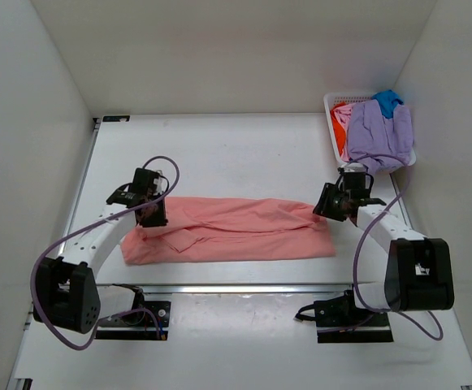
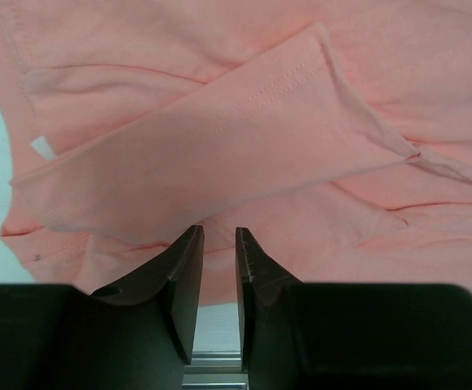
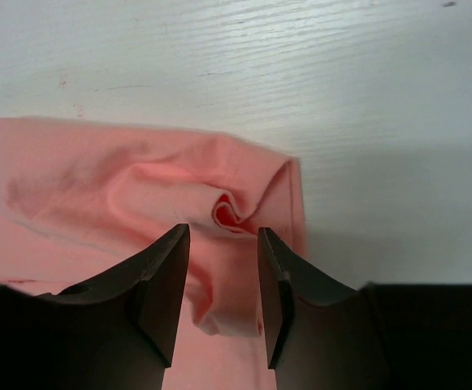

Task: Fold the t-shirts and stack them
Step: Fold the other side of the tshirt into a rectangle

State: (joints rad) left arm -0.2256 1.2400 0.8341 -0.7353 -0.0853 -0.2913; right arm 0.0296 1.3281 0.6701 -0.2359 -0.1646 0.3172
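A salmon-pink t-shirt (image 1: 236, 231) lies folded into a long band across the middle of the table. My left gripper (image 1: 153, 216) hovers over its left end, jaws slightly open with nothing between them; in the left wrist view the gripper (image 2: 219, 231) looks down on a folded sleeve (image 2: 219, 138). My right gripper (image 1: 333, 210) is over the band's right end. It stands open (image 3: 223, 229) above a small pucker (image 3: 229, 213) in the cloth. Other t-shirts sit in the basket: lavender (image 1: 379, 134), bright blue (image 1: 387, 101) and orange-red (image 1: 339, 138).
The white lattice basket (image 1: 331, 101) stands at the table's back right corner, just behind the right arm. White walls close in the table on the left, back and right. A metal rail (image 1: 244, 288) runs along the near edge between the arm bases.
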